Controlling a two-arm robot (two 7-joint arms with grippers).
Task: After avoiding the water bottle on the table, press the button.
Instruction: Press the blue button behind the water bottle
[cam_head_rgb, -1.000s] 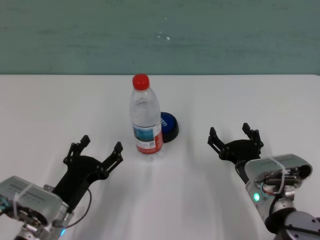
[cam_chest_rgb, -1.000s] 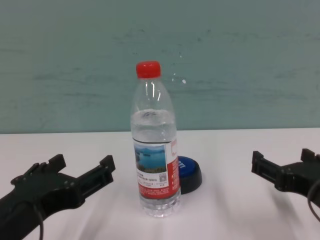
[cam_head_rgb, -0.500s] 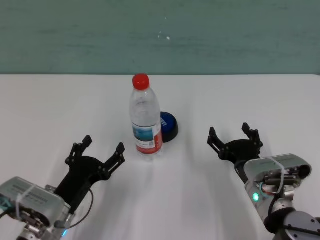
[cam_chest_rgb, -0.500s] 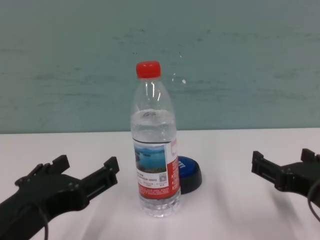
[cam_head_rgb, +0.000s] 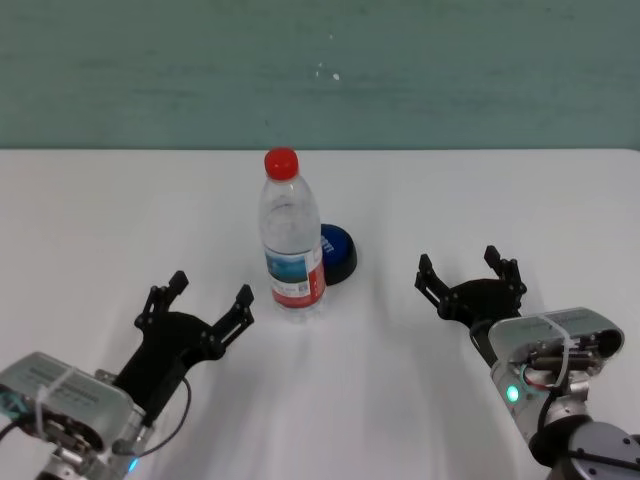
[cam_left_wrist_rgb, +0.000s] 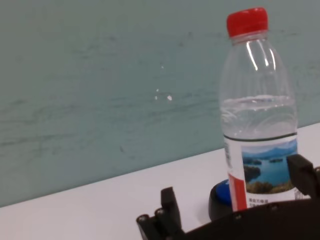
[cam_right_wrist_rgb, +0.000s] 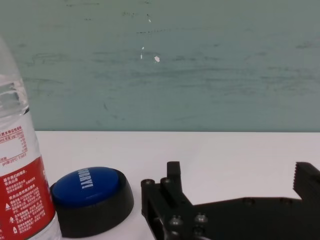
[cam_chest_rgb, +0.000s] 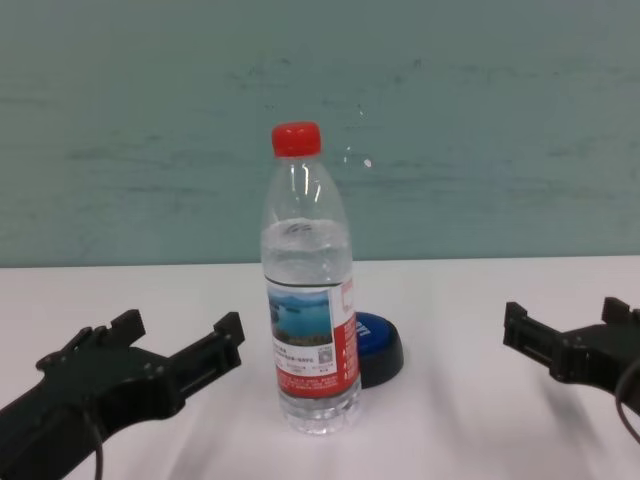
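Basically only the left gripper (cam_head_rgb: 196, 300) had changed vs 0.5 s and 1.0 s ago: it had crept slightly right toward the bottle, jaws still spread wide w/ nothing between them, near the bottle's left side but apart from it. Right gripper (cam_head_rgb: 470, 274) hadn't moved, sitting well right of the button over the plain white flat tabletop (cam_head_rgb: 500, 200), jaws also wide apart and holding nothing. Bottle and button were in the same spots as before.

Labels: tall clear plastic water bottle w/ red screw cap (cam_head_rgb: 292, 237) carried a wrap label, lake/mountain picture on the blue part, red panel w/ white small print and a QR-type square on the side; text too small to read. Low round blue-domed push button on a black base (cam_head_rgb: 338, 252) had white lettering across the dome, not legible, even in the right wrist view (cam_right_wrist_rgb: 89, 194).

Contents: bottle stood upright near table centre, water filled to about the shoulder, air gap above, cap on. Button sat just behind and to the right of the bottle base, partly hidden by it in the chest view (cam_chest_rgb: 378, 344); touching or not, couldn't tell.
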